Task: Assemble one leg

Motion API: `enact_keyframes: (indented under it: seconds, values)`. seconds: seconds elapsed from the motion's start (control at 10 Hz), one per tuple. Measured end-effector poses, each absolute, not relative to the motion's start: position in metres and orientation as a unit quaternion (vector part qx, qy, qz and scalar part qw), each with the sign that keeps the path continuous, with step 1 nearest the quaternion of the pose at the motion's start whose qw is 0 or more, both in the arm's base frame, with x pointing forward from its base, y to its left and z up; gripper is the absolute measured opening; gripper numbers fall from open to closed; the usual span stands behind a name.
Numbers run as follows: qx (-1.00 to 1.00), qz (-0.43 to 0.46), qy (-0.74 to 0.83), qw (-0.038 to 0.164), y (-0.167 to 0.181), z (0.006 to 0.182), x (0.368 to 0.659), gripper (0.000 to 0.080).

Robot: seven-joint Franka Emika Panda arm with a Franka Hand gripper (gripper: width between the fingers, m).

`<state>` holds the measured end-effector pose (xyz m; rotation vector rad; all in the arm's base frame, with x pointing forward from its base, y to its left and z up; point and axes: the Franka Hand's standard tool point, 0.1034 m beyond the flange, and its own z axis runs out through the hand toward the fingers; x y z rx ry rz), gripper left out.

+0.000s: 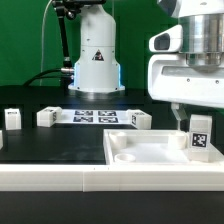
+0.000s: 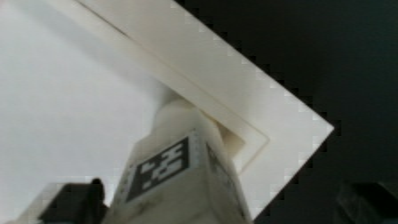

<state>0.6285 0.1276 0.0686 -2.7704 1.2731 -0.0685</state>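
The leg [image 2: 178, 160] stands in the panel's [image 2: 80, 90] corner, between the gripper's [image 1: 190, 122] open fingers. Grab it straight, then twist gently.

No words or numbers are showing clearly enough to read. The robot base [image 1: 95, 55] is carrying a small triangular warning sign, its symbol too small to make out. Black-and-white square tags are sitting on the leg [image 1: 199, 137] standing in the panel [image 1: 140, 152], on the other small blocks [image 1: 47, 117], and on the marker board [image 1: 98, 117]. The leg's tag is also showing in the wrist view [image 2: 164, 170], blurred.
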Motion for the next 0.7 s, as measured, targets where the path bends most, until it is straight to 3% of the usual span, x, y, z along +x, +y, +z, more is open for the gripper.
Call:
enact_keyframes:
  seconds: [0.7]
  values:
    - [-0.989,-0.050,0.135,0.028,0.1169,0.0685,0.6281,0.0649]
